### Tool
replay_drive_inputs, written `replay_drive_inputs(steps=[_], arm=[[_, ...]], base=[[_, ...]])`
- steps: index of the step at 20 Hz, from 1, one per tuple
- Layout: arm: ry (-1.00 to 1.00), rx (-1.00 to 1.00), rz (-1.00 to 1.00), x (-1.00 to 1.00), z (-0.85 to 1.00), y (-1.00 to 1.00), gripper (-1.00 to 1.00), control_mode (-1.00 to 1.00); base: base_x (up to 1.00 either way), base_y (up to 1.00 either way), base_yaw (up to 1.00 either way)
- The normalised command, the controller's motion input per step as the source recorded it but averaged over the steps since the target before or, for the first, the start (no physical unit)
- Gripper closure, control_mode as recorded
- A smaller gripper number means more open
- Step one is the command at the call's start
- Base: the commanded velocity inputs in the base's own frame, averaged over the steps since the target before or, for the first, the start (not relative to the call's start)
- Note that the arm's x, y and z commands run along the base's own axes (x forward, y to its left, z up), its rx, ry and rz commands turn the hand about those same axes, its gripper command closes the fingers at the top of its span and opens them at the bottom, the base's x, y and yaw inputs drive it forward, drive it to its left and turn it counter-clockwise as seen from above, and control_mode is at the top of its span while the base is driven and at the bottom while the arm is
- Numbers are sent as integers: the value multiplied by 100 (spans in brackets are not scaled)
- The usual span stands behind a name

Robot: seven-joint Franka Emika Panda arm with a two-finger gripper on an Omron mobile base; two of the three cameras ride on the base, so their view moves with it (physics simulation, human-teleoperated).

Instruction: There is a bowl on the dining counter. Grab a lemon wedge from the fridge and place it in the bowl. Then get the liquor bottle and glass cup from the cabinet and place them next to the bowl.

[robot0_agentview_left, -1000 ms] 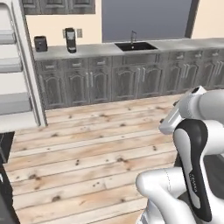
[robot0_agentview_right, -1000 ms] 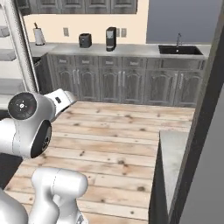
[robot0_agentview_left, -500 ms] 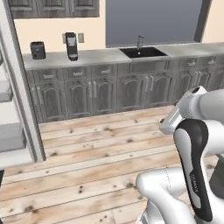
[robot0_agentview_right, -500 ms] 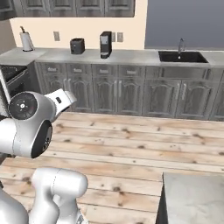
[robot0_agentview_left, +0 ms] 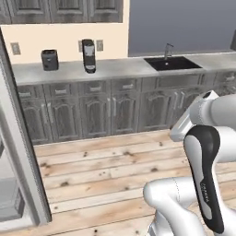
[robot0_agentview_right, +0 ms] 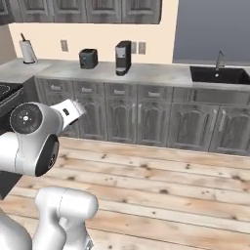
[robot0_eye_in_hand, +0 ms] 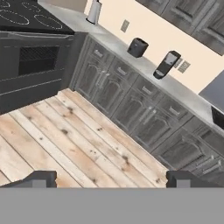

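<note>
**Empty hand, fridge off to the left edge**

In the left base view a pale, tall frame with a shelf-like ledge stands at the far left edge; I take it for part of the open fridge [robot0_agentview_left: 18,152], though too little shows to be sure. No lemon wedge, bowl, bottle or cup can be made out.

Moving right along the grey worktop [robot0_agentview_left: 120,69]: a small dark toaster [robot0_agentview_left: 49,60], then a tall black coffee machine [robot0_agentview_left: 88,56], then the black sink [robot0_agentview_left: 173,63] with its tap. Above run dark wall cabinets [robot0_agentview_left: 69,10], where the bottle and cup may be. The hand view adds a stove [robot0_eye_in_hand: 26,19] and a paper towel roll [robot0_eye_in_hand: 93,11] at its left.

The gripper [robot0_eye_in_hand: 111,178] has its two tips wide apart with nothing between them, aimed down at the wood floor [robot0_eye_in_hand: 65,135] before the base cabinets.

The relation that matters: the fridge lies left of the arm, at the edge of sight, so the hand looks to need a leftward approach.

No readable brand, label or writing shows anywhere.
</note>
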Motion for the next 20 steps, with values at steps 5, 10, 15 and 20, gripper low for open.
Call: replay_drive_inputs(steps=[5, 10, 15, 20], arm=[[0, 0, 0, 0, 0, 0, -100, 100], [0, 0, 0, 0, 0, 0, -100, 100], [0, 0, 0, 0, 0, 0, -100, 100], [0, 0, 0, 0, 0, 0, -100, 100]], base=[[100, 1, 31], [100, 0, 40], [100, 0, 43], [96, 0, 46]])
